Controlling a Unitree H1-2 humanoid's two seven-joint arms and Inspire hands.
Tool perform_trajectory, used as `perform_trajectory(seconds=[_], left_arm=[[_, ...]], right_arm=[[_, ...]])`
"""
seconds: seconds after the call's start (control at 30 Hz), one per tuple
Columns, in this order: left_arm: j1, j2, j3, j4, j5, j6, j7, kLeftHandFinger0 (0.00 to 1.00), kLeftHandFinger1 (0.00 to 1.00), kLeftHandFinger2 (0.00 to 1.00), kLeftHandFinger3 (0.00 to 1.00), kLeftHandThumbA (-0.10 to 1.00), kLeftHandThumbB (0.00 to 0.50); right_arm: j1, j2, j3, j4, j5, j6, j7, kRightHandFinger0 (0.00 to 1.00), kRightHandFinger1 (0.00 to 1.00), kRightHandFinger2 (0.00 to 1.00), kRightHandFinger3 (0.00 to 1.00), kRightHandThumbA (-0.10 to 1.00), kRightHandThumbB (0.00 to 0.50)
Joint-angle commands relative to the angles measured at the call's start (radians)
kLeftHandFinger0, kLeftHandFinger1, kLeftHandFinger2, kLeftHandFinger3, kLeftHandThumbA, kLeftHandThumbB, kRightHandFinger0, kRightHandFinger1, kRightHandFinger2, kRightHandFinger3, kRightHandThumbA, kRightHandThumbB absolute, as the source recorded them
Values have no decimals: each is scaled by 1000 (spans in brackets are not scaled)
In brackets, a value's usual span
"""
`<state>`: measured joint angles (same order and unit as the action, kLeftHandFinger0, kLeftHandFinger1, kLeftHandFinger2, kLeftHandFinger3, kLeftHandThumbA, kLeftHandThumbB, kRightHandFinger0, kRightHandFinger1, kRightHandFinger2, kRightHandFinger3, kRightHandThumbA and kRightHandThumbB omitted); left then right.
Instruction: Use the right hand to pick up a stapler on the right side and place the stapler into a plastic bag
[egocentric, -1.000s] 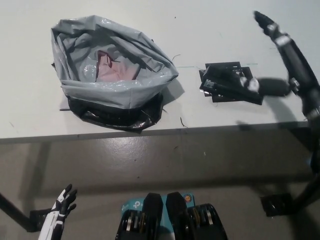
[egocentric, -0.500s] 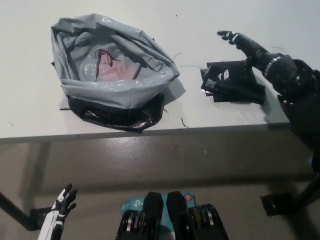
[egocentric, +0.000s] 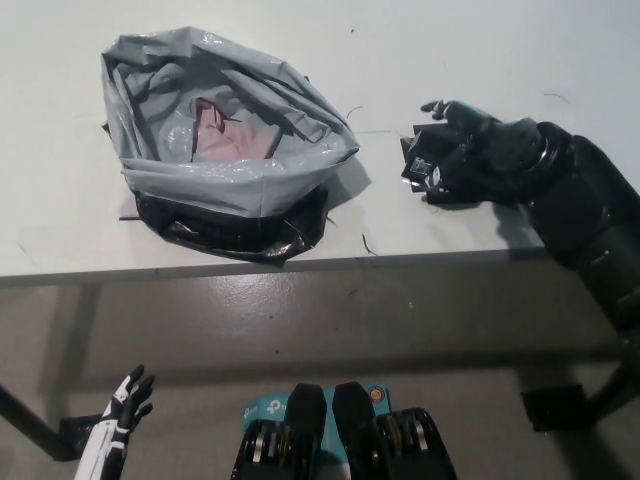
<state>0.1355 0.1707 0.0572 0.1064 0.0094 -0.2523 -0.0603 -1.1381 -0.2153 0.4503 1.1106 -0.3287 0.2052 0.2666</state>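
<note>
The black stapler (egocentric: 421, 166) lies on the white table (egocentric: 420, 60), right of the bag; only its left end shows. My black right hand (egocentric: 475, 150) hovers open just over the rest of it, still moving and not yet touching it. The grey plastic bag (egocentric: 150, 90) stands with its mouth wide open at the table's left, about a hand's width from the stapler. Something pink (egocentric: 225, 135) lies inside it. My white left hand (egocentric: 120, 428) rests open low at the lower left, below the table.
The table's front edge (egocentric: 300, 268) runs across the middle of the view, with grey floor below it. A black foot piece (egocentric: 555, 408) sits on the floor at the lower right. Bare tabletop lies between bag and stapler.
My right hand has swung down and to the left from above the table's right side and now covers the stapler. Bag and left hand have not moved.
</note>
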Motion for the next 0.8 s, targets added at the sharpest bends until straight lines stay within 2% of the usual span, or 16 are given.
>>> perform_trajectory(seconds=[0.0,0.1,0.13,0.27,0.37,0.47,0.5,0.53,0.57,0.6,0.63,0.67,0.7,0.73,0.77], left_arm=[[-6,20,2,-23,-10,-40,-14,1000,1000,1000,1000,1000,87],[-3,18,2,-26,-9,-37,-13,1000,1000,1000,1000,1000,89],[-3,19,2,-28,-11,-33,-14,1000,1000,1000,1000,1000,78],[-7,21,2,-25,-8,-41,-15,1000,1000,1000,1000,1000,74],[-11,23,4,-25,-10,-37,-15,1000,1000,1000,1000,1000,77],[-9,22,3,-30,-5,-29,-13,1000,1000,1000,1000,1000,89],[-10,22,3,-28,-2,-31,-11,1000,1000,1000,1000,1000,86],[-9,21,4,-29,-5,-31,-11,1000,1000,1000,1000,1000,83],[-8,21,4,-29,-6,-31,-11,1000,1000,1000,1000,1000,81],[-10,22,3,-29,-4,-31,-12,1000,1000,1000,1000,1000,80],[-12,22,2,-26,-3,-32,-12,1000,1000,1000,1000,1000,83],[-14,22,2,-22,-1,-35,-11,1000,1000,1000,1000,1000,91],[-14,23,2,-22,-1,-36,-11,1000,1000,1000,1000,1000,95],[-13,24,2,-23,-1,-35,-12,1000,1000,1000,1000,1000,102],[-13,25,2,-25,0,-33,-12,1000,1000,1000,1000,1000,104]], right_arm=[[-79,-4,1,39,-38,-52,-38,1000,1000,1000,1000,919,356],[-75,-3,5,64,-44,-69,-33,1000,1000,1000,1000,926,348],[-76,-3,11,73,-51,-71,-26,1000,1000,1000,1000,934,323],[-80,-2,5,117,-48,-76,-23,1000,1000,1000,1000,955,369],[-83,-1,5,137,-54,-70,-34,1000,1000,1000,1000,953,382],[-82,-7,9,144,-64,-80,-36,1000,1000,1000,1000,945,365],[-81,-10,3,147,-60,-96,-36,813,859,1000,1000,896,352],[-78,-9,-9,146,-52,-97,-44,517,546,714,1000,793,289],[-78,-8,-12,146,-51,-95,-47,354,441,627,912,733,293],[-78,-6,-10,148,-55,-92,-54,447,689,743,819,583,252],[-75,-6,5,143,-74,-98,-76,973,1000,1000,932,386,219],[-72,-5,12,137,-85,-108,-98,918,998,944,864,303,196],[-69,-3,12,132,-87,-110,-107,788,850,829,766,178,193],[-67,-1,10,127,-87,-108,-113,692,741,721,625,132,193],[-66,1,8,126,-88,-109,-117,613,697,686,572,93,192]])
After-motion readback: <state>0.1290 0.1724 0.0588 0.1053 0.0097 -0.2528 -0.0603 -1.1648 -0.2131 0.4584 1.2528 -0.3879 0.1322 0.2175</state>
